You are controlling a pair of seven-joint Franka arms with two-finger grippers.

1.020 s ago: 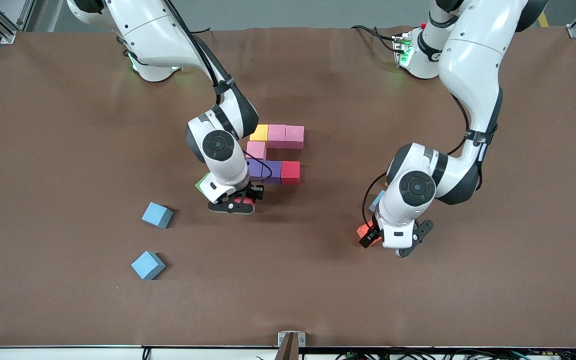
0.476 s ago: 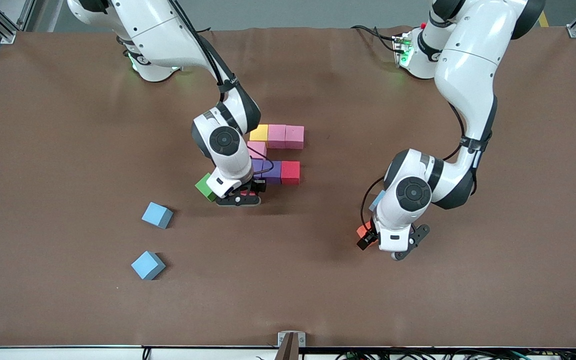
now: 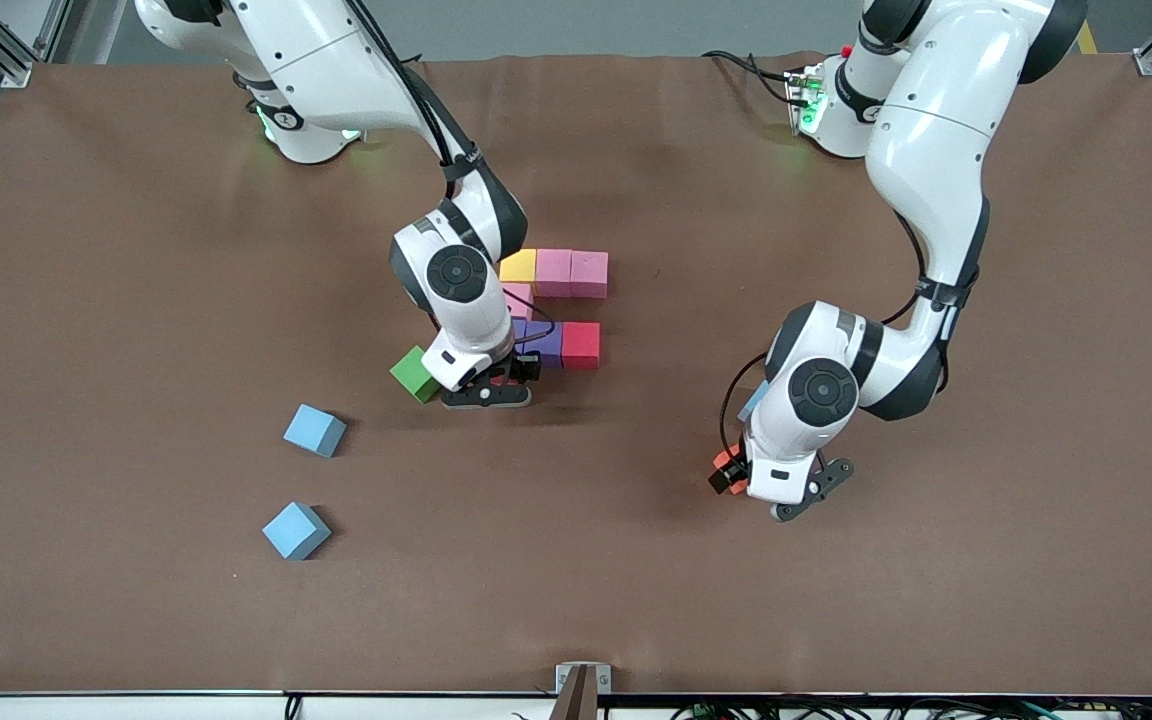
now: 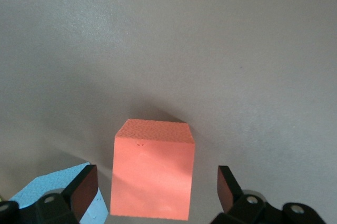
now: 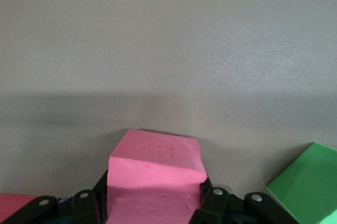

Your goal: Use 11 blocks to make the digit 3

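Right gripper (image 3: 488,392) pinching a pink block (image 5: 155,179), now carried in beside the partial digit 3 (image 3: 551,305), at its end nearer the front camera, close to the purple cube (image 3: 543,340); placement into the spine looks imminent. Left gripper (image 3: 771,495) shifted slightly over the orange block (image 4: 152,174), fingers (image 4: 84,190) spread either side, not yet touching. Digit so far: yellow-pink-pink bar, pink link, purple and red bar. Green block (image 3: 414,374) just beside the right gripper. Two light blue blocks (image 3: 314,430) loose, well apart from the digit toward the right arm's end.
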